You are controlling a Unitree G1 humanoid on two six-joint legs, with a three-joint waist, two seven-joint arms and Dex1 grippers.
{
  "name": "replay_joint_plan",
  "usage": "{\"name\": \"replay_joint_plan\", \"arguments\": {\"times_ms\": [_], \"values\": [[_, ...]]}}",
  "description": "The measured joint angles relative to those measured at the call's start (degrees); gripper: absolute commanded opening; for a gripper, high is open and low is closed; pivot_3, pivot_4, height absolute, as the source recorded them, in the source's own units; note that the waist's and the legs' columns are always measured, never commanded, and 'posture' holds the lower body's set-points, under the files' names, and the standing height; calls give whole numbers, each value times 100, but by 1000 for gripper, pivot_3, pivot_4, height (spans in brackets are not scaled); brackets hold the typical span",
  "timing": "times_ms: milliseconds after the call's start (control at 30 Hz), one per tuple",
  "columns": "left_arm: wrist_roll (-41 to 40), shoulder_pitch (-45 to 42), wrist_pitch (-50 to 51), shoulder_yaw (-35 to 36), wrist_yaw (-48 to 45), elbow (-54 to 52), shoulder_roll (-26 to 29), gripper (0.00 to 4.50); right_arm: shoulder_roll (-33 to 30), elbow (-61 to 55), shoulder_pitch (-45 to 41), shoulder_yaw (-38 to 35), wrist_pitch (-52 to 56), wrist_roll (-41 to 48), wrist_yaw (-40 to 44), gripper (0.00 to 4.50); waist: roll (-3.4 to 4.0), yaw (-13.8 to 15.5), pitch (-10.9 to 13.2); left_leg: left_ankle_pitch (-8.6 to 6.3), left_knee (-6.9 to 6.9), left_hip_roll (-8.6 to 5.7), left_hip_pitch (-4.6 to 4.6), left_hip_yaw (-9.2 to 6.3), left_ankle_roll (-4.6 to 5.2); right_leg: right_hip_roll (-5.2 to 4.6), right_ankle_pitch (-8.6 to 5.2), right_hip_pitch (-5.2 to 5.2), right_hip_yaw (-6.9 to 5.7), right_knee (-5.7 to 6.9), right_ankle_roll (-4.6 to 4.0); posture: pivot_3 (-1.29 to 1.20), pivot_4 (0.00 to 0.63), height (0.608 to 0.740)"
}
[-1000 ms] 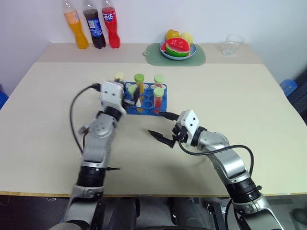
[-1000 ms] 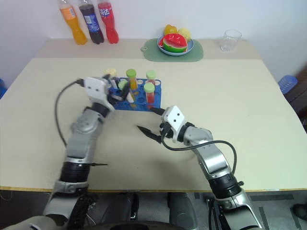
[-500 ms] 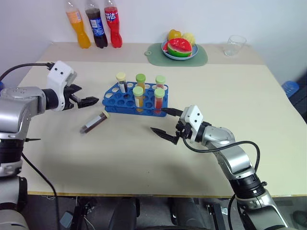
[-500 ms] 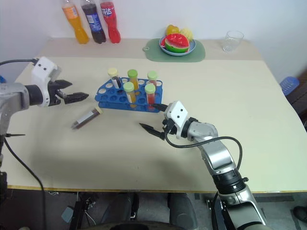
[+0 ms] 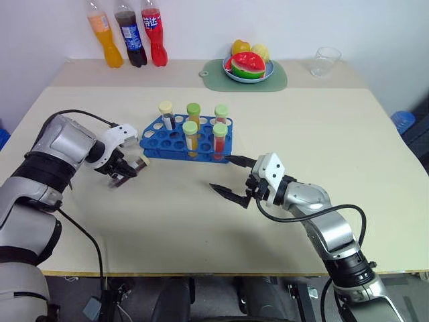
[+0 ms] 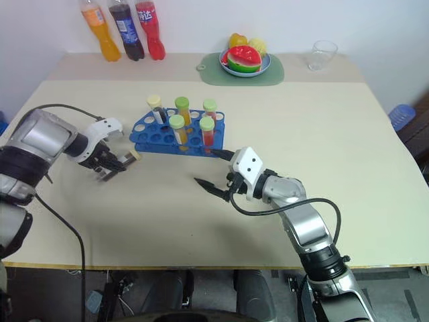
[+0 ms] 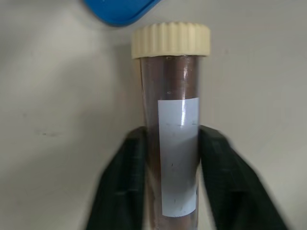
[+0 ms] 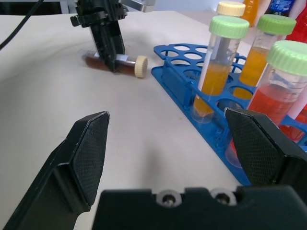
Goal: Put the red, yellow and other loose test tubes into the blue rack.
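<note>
**Trainee:** What can I not read here?

**Operator:** In my left wrist view the brown tube [image 7: 171,143] runs off the frame's edge, so I cannot see its base. The blue rack [image 7: 120,8] shows as one corner, the rest cut off. The black fingers [image 7: 120,187] are blurred.

**Trainee:** And from the head camera?

**Operator:** The left gripper [image 5: 125,170] covers the tube's middle; only its two ends show. The bottle labels [image 5: 133,35] are too small for me to read. In the right wrist view, that gripper's finger [image 8: 268,153] hides the rack's near corner.
</note>
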Motion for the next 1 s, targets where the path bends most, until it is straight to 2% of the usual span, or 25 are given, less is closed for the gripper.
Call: {"name": "replay_joint_plan", "arguments": {"times_ms": [133,200,300,400,500,533,600,667,733,800,900,1000], "values": [[245,35,-376,24,-138,76,88,702,-31,-94,30,0,60,2,-63,4267,0,-15,0,0,0,1,0,0,1,0,0,-2,0,2,0,0,150,734],[273,159,-562,283,50,173,236,702,-102,-161,60,-3,89,8,-62,4267,0,-35,0,-1,0,3,-1,0,1,0,0,-6,0,3,0,0,150,734],[71,325,-793,1290,784,405,289,702,-154,-190,79,-49,122,13,-48,4267,-5,-8,1,-1,4,5,-7,-5,1,0,1,-9,-3,5,0,0,150,734],[-474,770,-1202,2835,1830,131,95,702,-150,-195,86,-45,140,26,-20,4267,-6,22,0,-1,8,3,-11,-3,1,-12,1,-10,-6,6,1,0,150,734],[-973,1617,-1349,4407,3160,-860,-701,702,-137,-189,77,-29,143,44,31,4267,-3,45,-5,-1,11,-9,-17,-5,1,-32,3,-9,-10,4,4,0,150,734],[-1082,2040,-1618,4926,3753,-1405,-1186,702,-124,-180,70,-24,142,53,57,4267,-6,43,-6,-1,13,-8,-17,-4,2,-40,3,-9,-9,4,4,0,150,734],[-1205,2727,-2145,5426,4695,-2344,-2184,702,-102,-136,45,13,141,56,112,4267,-15,44,-10,0,17,-9,-24,-5,0,-45,8,-13,-8,4,11,0,150,734],[-1281,3188,-2779,5508,5272,-3049,-3041,702,-89,-49,7,66,135,54,168,4267,-25,61,-12,2,20,-16,-30,-3,-5,-45,9,-14,-10,-1,11,0,150,734],[-1203,3459,-3471,5313,5616,-3655,-3653,702,-65,43,-63,96,115,53,219,4267,-29,74,-12,2,20,-19,-29,-3,-4,-43,10,-14,-9,-1,11,0,150,734],[-884,3534,-4074,4880,5899,-3923,-3948,702,-34,92,-124,125,74,53,257,4267,-27,66,-14,3,20,-19,-23,-2,-6,-39,11,-11,-9,2,11,0,150,734],[-262,3594,-4931,4191,6352,-3755,-4458,702,3,144,-193,168,38,50,279,4267,-19,53,-19,3,17,-20,-3,2,-5,-35,11,7,-6,0,11,0,150,734],[54,3621,-5331,3828,6558,-3325,-4565,702,7,146,-202,173,38,49,271,4267,-19,-3,-19,3,12,-17,3,3,-5,-29,11,6,-4,1,10,0,150,734]]}}
